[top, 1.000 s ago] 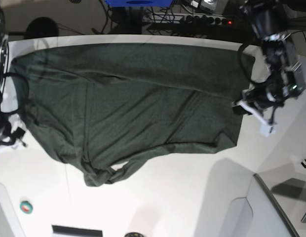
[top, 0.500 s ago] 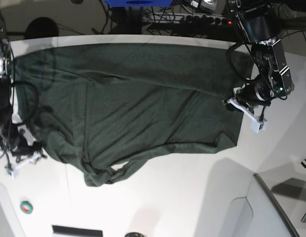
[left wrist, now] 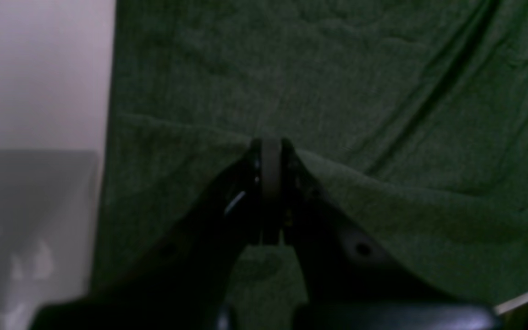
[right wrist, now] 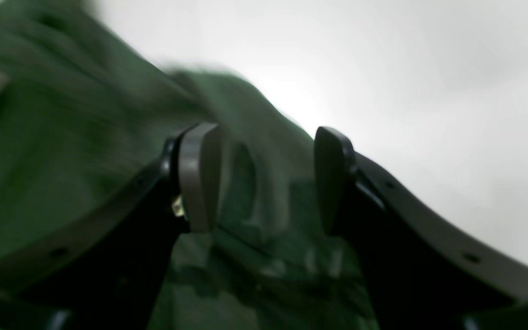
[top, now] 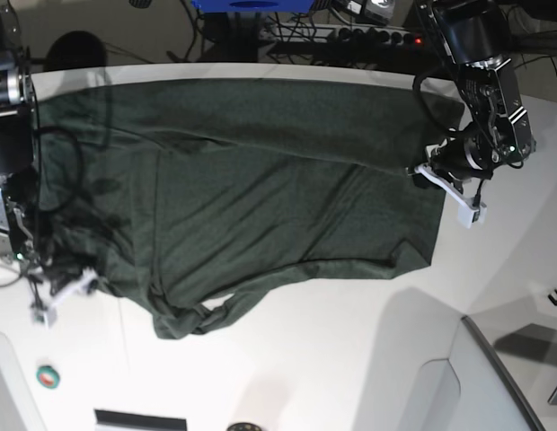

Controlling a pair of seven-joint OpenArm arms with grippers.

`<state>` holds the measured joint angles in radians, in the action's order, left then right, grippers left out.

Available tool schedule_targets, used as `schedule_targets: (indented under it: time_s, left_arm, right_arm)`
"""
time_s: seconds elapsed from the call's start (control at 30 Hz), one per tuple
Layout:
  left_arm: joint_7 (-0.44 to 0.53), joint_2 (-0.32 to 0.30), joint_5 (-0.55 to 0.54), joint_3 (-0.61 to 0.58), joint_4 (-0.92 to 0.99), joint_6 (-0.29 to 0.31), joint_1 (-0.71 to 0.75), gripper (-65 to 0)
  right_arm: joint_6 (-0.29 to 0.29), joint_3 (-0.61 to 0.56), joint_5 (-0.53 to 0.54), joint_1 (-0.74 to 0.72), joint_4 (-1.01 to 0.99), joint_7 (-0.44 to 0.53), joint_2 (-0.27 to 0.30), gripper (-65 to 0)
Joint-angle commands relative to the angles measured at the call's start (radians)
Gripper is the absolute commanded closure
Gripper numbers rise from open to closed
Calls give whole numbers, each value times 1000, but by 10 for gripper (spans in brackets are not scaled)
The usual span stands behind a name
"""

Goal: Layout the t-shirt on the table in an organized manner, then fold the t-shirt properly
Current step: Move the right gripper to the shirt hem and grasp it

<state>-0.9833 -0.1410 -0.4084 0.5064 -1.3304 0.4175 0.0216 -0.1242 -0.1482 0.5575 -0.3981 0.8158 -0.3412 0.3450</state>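
Base view shows you the t-shirt (top: 251,197) spread, bare table (top: 350,359) below its bunched lower edge. Your left gripper (left wrist: 271,151) is pressed together on its hem; your right gripper (right wrist: 264,178) stands spread over the opposite edge.

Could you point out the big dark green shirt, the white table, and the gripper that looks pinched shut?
dark green knit t-shirt (top: 260,180), base view, middle of the spread fabric.
glossy white table (top: 350,359), base view, bare surface in front of the shirt.
left gripper (left wrist: 271,151), left wrist view, closed tips pinching a ridge of shirt fabric.
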Motion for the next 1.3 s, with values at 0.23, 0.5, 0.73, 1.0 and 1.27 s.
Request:
schedule_targets:
  time_s: [0.23,0.5,0.73,1.0,1.27]
  left_arm:
    - [13,-26,-11,10,-102,2,34,0]
    - [13,-45,-11,11,-110,2,62,0]
    - [14,-61,-13,11,-111,2,70,0]
    - [14,-67,-13,11,-110,2,67,0]
    - [14,-67,-13,11,-110,2,68,0]
  right_arm:
    - [47,-75,-123,-97,50,-98,-80,-308]
    - [51,-98,-215,-196,-95,-97,-205,-303]
    - [54,-101,-215,-223,-229,-5,-214,-302]
    - [51,-100,-215,-233,-270,1,-235,-212]
    - [47,-100,-215,-233,-269,-5,-237,-2]
